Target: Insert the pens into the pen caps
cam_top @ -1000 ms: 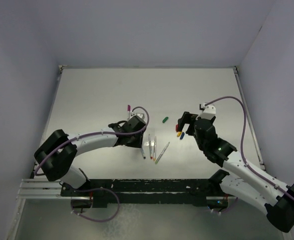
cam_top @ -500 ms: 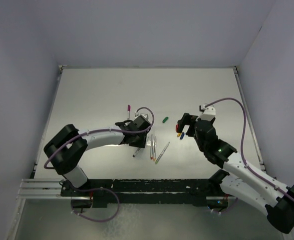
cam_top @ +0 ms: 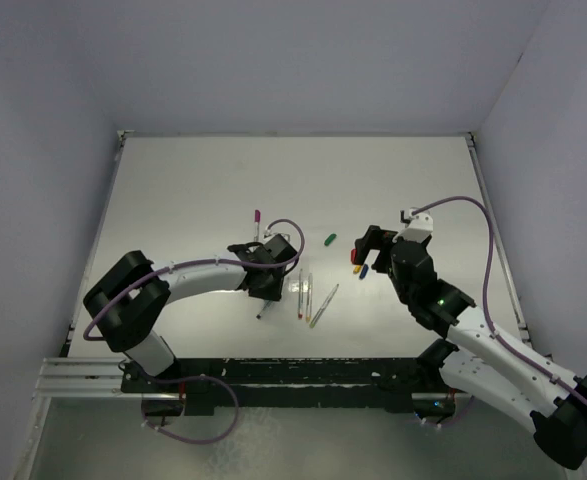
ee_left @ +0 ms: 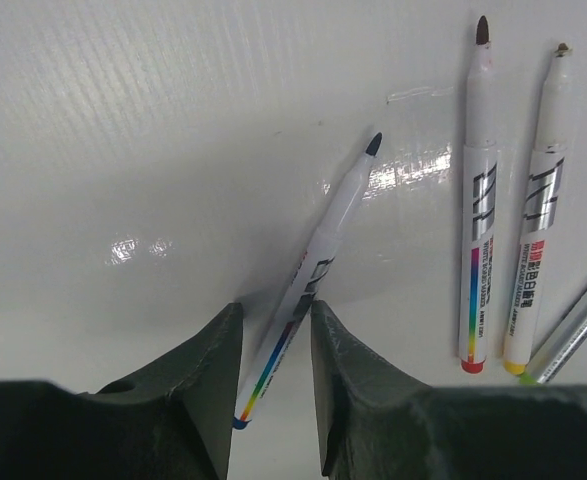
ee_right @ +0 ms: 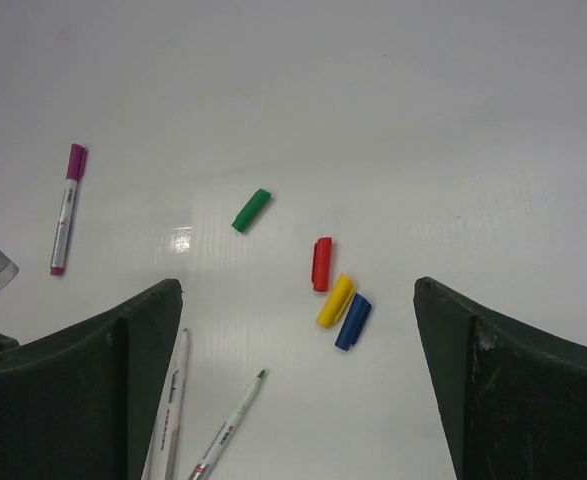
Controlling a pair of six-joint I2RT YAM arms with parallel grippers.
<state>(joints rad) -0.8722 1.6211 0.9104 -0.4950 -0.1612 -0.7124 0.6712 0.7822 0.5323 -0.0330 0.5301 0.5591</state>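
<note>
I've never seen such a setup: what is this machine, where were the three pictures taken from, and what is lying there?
These are two robot arms bolted to a white table, each ending in a two-finger gripper. The wide picture looks down from above; the other two come from wrist cameras, so the dark shapes at the bottom are fingers. The left gripper has a dark-tipped pen between its fingers, not yet gripped; three uncapped pens lie beside it. The right gripper hangs open above a red cap, a yellow cap and a blue cap; a green cap and a purple-capped pen lie apart.
</note>
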